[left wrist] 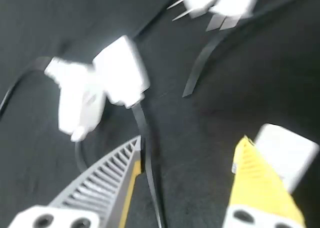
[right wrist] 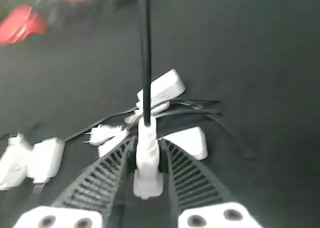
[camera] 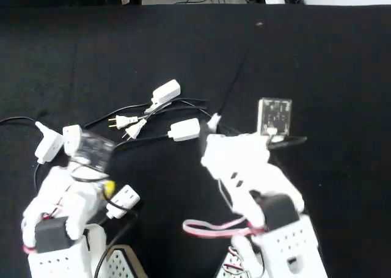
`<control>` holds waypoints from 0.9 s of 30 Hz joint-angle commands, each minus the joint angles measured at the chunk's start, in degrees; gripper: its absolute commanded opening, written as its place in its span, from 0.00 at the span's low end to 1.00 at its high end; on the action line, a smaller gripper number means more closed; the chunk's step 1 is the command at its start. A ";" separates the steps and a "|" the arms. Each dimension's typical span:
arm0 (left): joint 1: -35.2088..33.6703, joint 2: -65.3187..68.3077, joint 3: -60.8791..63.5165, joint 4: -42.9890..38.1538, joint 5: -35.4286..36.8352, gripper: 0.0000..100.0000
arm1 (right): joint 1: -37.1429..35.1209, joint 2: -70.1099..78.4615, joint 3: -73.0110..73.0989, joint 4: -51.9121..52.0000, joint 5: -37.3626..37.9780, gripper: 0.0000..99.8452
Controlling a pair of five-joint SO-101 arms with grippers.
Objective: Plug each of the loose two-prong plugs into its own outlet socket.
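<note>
My right gripper (right wrist: 148, 144) is shut on a white connector whose black cord (right wrist: 145, 47) sticks out above the cloth. In the high view this gripper (camera: 208, 136) sits beside a white socket (camera: 184, 129). Another socket (camera: 166, 92) lies farther back, and two loose plugs (camera: 127, 125) lie to the left of them. My left gripper (left wrist: 190, 143) hangs open above the cloth near a socket (left wrist: 122, 70) with a plug (left wrist: 77, 100) joined to it. A further white socket (left wrist: 289, 150) lies behind the yellow finger (left wrist: 255, 178).
A square circuit board sits on the right arm. Black cords (camera: 183, 107) cross the middle of the black cloth. One more socket (camera: 125, 197) lies by the left gripper. The table's far edge (camera: 195, 4) runs along the back.
</note>
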 commanded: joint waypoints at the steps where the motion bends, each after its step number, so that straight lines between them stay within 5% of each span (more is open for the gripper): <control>1: 8.40 0.53 0.66 0.53 -3.34 0.29 | 1.23 11.91 -6.02 -1.93 1.93 0.01; 8: 14.20 0.53 6.11 -2.55 -6.42 0.29 | 5.89 38.11 -17.80 -3.69 4.22 0.01; 14: 14.64 3.78 13.85 -8.53 -6.42 0.29 | 7.38 42.68 -21.85 -1.49 4.48 0.01; 27: 14.55 42.55 1.80 -19.34 -5.98 0.29 | 7.21 42.68 -21.76 -1.23 4.66 0.01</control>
